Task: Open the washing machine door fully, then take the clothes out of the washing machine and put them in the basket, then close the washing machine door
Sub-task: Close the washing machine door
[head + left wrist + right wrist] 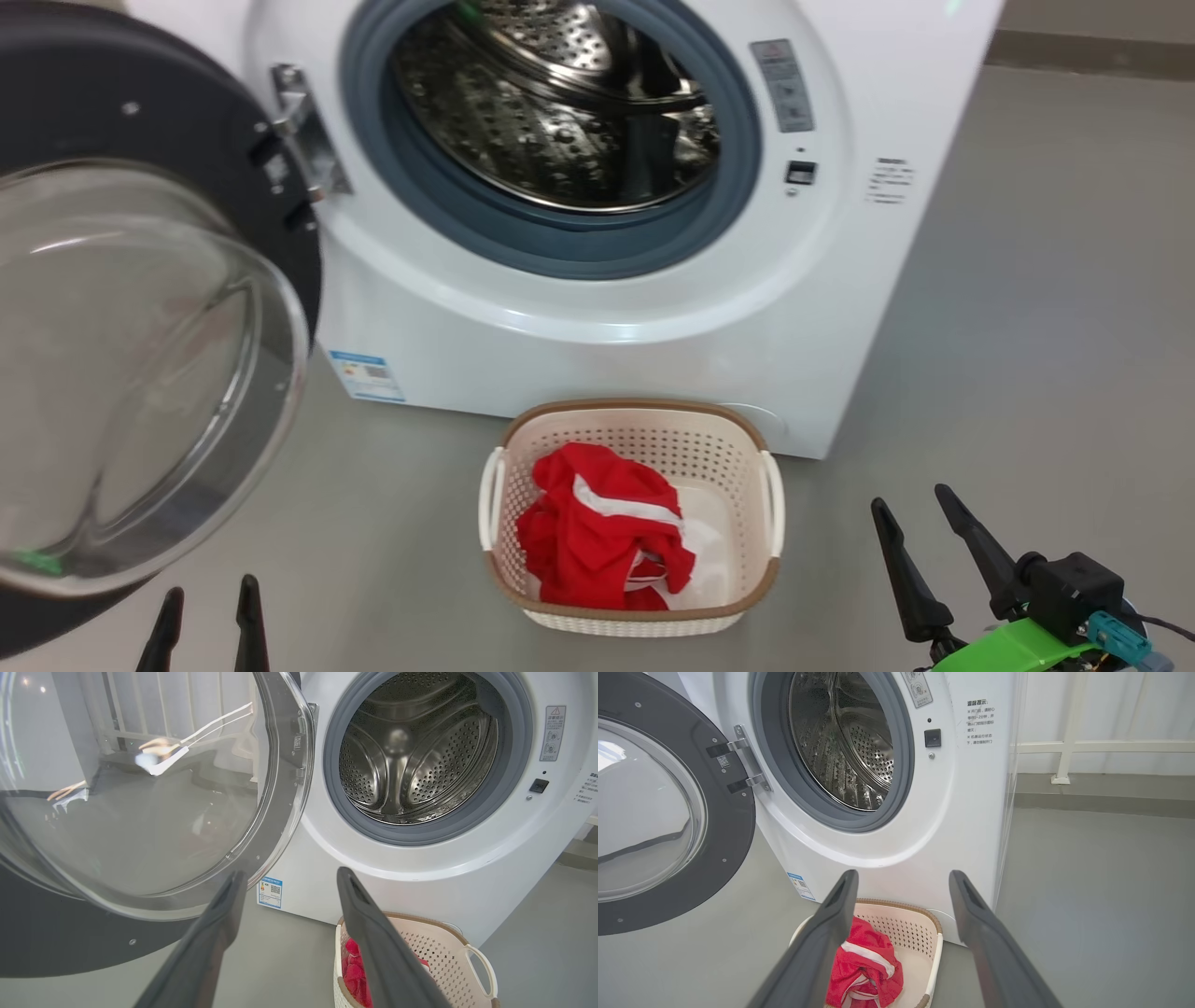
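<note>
Nearest you, the left gripper [205, 623] and the right gripper [911, 504] hang low over the grey floor [1027, 373]. Each has its jaws spread wide, with nothing between them.

Just beyond, between the two, the basket [635, 408] stands on the floor close against the foot of the washing machine [607, 364]. The clothes [597, 541], red with a white stripe, lie heaped inside it, mostly in its left half.

To the left, the washing machine door [187, 121] is swung wide on its hinge, its black rim turned away from the opening and its glass bowl bulging toward you.

Farthest, inside the grey gasket [560, 247], the steel drum [560, 112] shows bare perforated metal. No fabric is visible in the part you can see, from either wrist view or from the head.

By that reading, you have finished opening the door and look to have finished unloading. Only closing the door is left. The left gripper is nearer the door, so that arm seems the better choice for pushing the rim round to the right until the latch meets its catch.
</note>
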Robot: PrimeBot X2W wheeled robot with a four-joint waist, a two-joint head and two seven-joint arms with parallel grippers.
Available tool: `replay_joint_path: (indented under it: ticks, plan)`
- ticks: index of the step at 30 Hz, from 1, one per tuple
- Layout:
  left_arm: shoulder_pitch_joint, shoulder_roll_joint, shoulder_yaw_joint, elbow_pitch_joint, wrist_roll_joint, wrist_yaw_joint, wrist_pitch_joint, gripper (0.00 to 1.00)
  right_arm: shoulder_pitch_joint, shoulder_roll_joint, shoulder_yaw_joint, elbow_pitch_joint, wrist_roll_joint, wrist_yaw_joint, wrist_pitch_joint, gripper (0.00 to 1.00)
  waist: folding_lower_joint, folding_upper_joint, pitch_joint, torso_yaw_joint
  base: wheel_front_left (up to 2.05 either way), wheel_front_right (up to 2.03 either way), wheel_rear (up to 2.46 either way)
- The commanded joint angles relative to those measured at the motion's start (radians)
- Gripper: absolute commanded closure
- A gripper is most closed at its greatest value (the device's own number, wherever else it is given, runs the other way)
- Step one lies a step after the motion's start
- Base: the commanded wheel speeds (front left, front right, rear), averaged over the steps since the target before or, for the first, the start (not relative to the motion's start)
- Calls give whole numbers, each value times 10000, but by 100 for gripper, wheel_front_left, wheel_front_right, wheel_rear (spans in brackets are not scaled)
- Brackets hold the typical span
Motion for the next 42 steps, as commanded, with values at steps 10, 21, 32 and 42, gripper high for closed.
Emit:
replay_joint_path:
  ticks: [10, 21, 32, 42]
  plan:
    - [176, 79, 139, -221, -203, 174, -65, 0, -173, -104, 417, -74, 267, 16, -49, 0, 0, 0, -348, 1962, 0, 0, 0]
    - [440, 78, 77, -556, -450, 429, -65, 0, -488, -234, 841, 82, 325, 16, -49, 0, 0, 0, -236, 2753, 0, 0, 0]
    - [650, 78, 1, -901, -771, 689, -65, 0, -879, -383, 1165, 314, 461, 16, -49, 0, 0, 0, -152, 2815, 0, 0, 0]
    - [577, 78, 18, -1022, -803, 687, -65, 5, -848, -413, 1144, 328, 481, 16, -49, 0, 0, 0, -132, 2803, 0, 0, 0]
